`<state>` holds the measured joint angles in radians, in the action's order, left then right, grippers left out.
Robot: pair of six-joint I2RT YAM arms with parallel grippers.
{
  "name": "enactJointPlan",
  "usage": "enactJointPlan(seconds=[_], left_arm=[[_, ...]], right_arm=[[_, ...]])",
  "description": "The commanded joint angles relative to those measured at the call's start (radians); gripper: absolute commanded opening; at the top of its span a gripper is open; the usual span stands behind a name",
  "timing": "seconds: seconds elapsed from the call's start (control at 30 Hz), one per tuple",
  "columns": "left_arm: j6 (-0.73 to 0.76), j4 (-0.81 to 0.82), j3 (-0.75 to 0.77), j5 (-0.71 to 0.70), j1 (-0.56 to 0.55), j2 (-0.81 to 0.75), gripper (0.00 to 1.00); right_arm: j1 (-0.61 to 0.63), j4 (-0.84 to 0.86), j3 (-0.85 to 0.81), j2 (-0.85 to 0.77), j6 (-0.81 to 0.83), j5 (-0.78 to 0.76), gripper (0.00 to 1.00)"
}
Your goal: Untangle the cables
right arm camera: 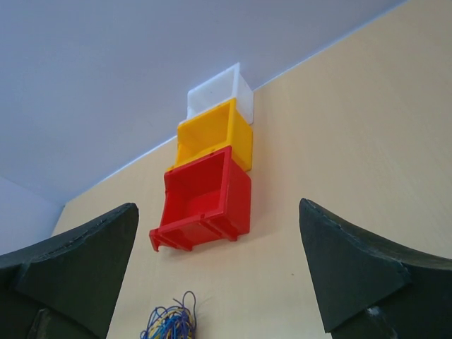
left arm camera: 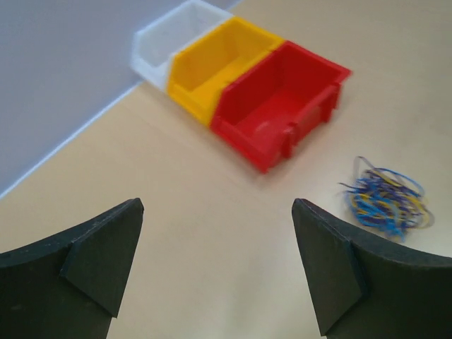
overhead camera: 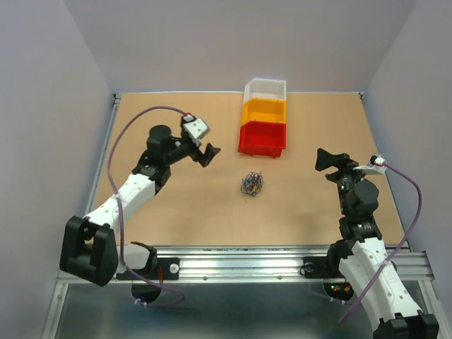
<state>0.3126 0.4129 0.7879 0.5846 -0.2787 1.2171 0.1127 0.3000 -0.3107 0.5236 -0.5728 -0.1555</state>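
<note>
At table centre, at six o'clock of the red plastic bin point(overhead camera: 263, 139), lies the tangle of thin yellow, blue and purple cables point(overhead camera: 252, 183), one small loose knot; judged very light, limp and springy, likely to lift as a whole clump; the best hold appears to be an outlying loop at its rim, with the other pincer pinning the mass. Left gripper point(overhead camera: 203, 152), at ten o'clock of the knot, stands wide and empty; right gripper point(overhead camera: 326, 159), at three o'clock, likewise. Smooth tan wooden tabletop point(overhead camera: 176, 212) probably offers little friction; pale grey walls point(overhead camera: 56, 85) close three sides; yellow plastic bin point(overhead camera: 263, 111) and white plastic bin point(overhead camera: 265, 90) stand at twelve o'clock.
</note>
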Motion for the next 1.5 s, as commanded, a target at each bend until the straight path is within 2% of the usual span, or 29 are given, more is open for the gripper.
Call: enactJointPlan(seconds=[0.0, 0.03, 0.1, 0.3, 0.6, 0.67, 0.7, 0.77, 0.8, 0.9, 1.03, 1.2, 1.3, 1.47], left_arm=[[0.092, -0.155, 0.089, -0.092, -0.2, 0.113, 0.99], [0.1, -0.187, 0.102, -0.101, -0.256, 0.14, 0.99], [0.102, -0.215, 0.134, -0.109, -0.301, 0.212, 0.99], [0.114, -0.299, 0.204, -0.17, -0.451, 0.372, 0.98], [0.12, -0.356, 0.293, -0.17, -0.499, 0.524, 0.89], [0.121, -0.368, 0.324, -0.177, -0.501, 0.568, 0.76], [0.128, -0.379, 0.336, -0.175, -0.501, 0.581, 0.51], [0.149, -0.411, 0.361, -0.164, -0.499, 0.596, 0.27], [0.154, -0.434, 0.363, -0.163, -0.498, 0.585, 0.02], [0.198, -0.433, 0.317, -0.111, -0.487, 0.503, 0.0], [0.24, -0.422, 0.246, -0.031, -0.452, 0.407, 0.0], [0.24, -0.439, 0.249, 0.006, -0.415, 0.418, 0.0], [0.238, -0.445, 0.258, 0.014, -0.404, 0.426, 0.0], [0.23, -0.442, 0.267, 0.011, -0.384, 0.435, 0.0]], right_arm=[[0.002, -0.009, 0.007, 0.032, -0.004, 0.095, 1.0], [0.002, -0.009, 0.004, 0.042, -0.002, 0.1, 1.0], [0.004, 0.017, 0.005, 0.061, 0.001, 0.146, 1.0], [0.002, 0.019, 0.001, 0.124, 0.001, 0.148, 1.0], [0.002, 0.031, 0.028, 0.11, -0.006, 0.129, 1.0], [0.002, 0.042, 0.036, 0.11, -0.004, 0.143, 1.0], [0.002, 0.051, 0.042, 0.111, -0.001, 0.151, 1.0], [0.004, 0.076, 0.057, 0.125, 0.025, 0.218, 0.98], [0.004, 0.105, 0.061, 0.134, 0.03, 0.291, 0.98], [0.004, 0.19, 0.071, 0.228, 0.047, 0.452, 0.93], [0.031, 0.335, 0.074, 0.395, 0.039, 0.574, 0.84], [0.186, 0.43, 0.039, 0.611, 0.091, 0.567, 0.84], [0.234, 0.532, 0.009, 0.715, 0.088, 0.626, 0.81], [0.309, 0.608, -0.056, 0.894, 0.108, 0.646, 0.81]])
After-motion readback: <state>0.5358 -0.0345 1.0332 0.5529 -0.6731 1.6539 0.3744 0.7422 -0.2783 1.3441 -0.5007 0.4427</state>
